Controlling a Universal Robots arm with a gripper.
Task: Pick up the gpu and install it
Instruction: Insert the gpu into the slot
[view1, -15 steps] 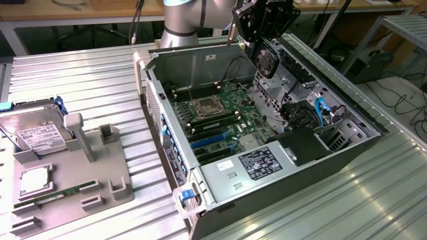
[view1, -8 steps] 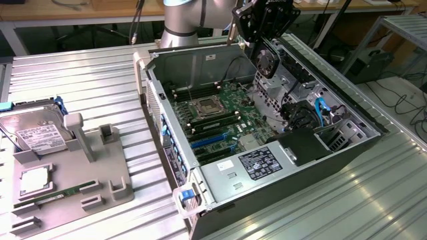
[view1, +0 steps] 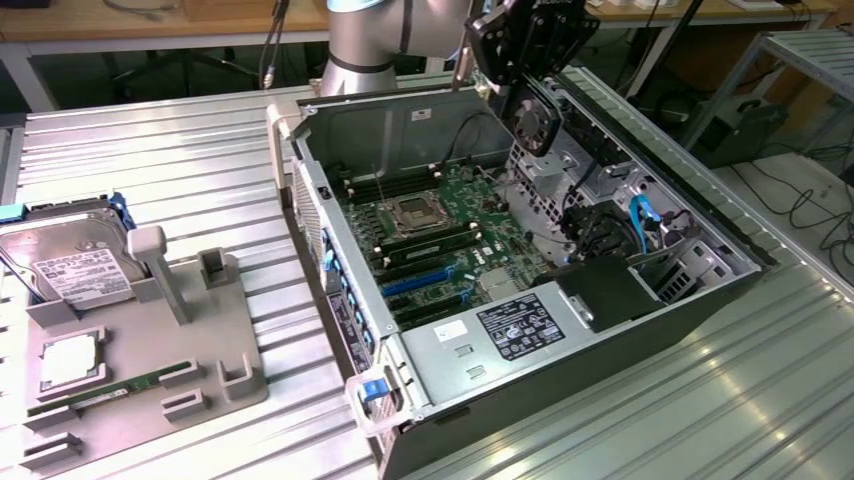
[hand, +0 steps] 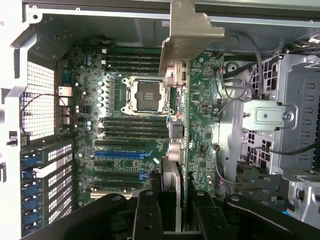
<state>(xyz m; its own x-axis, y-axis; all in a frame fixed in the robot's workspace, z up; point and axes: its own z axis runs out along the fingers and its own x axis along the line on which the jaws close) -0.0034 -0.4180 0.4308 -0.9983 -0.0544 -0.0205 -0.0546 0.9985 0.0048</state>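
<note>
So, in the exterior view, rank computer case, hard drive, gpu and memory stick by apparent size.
1. computer case
2. hard drive
3. gpu, though it is seen tilted and partly hidden, so that gap is unsure
4. memory stick

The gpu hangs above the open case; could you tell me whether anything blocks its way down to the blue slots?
Nothing visible does. The gripper holds the gpu over the motherboard; the blue slots lie bare, and the blue cable sits off to the exterior view's right.
</note>
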